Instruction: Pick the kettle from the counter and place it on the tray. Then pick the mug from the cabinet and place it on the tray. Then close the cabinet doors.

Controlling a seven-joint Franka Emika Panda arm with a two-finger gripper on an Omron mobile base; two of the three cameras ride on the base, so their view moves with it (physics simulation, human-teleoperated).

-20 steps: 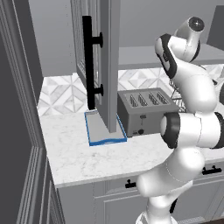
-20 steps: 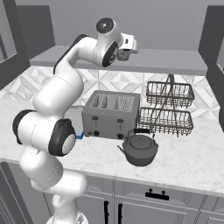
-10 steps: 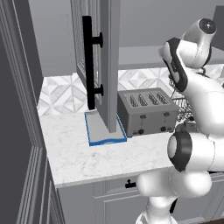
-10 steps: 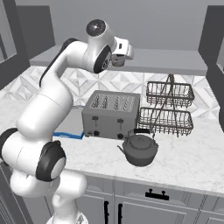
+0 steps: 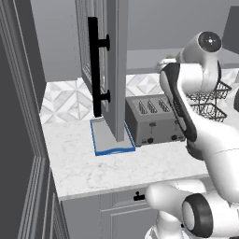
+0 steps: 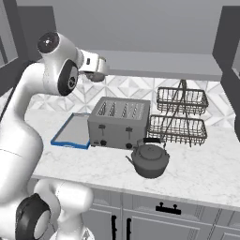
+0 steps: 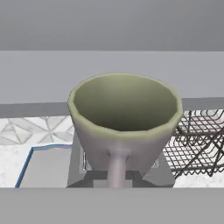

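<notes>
Filling the hand view, the mug (image 7: 125, 123) sits just ahead of the hand (image 6: 96, 69); it is held.

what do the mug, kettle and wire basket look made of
Mug: looks like glazed ceramic, with thick smooth walls, a matte olive inside and a pale outside. Kettle: probably dark metal, a uniform grey with a soft sheen; the black handle could be plastic. Wire basket: thin dark metal wire woven into an open mesh.

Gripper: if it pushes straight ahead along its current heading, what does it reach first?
Not the mug, which is already held: the hand view looks straight at it, handle toward the camera, filling the centre. Depth beyond it is unclear, so what comes first can't be judged.
</notes>
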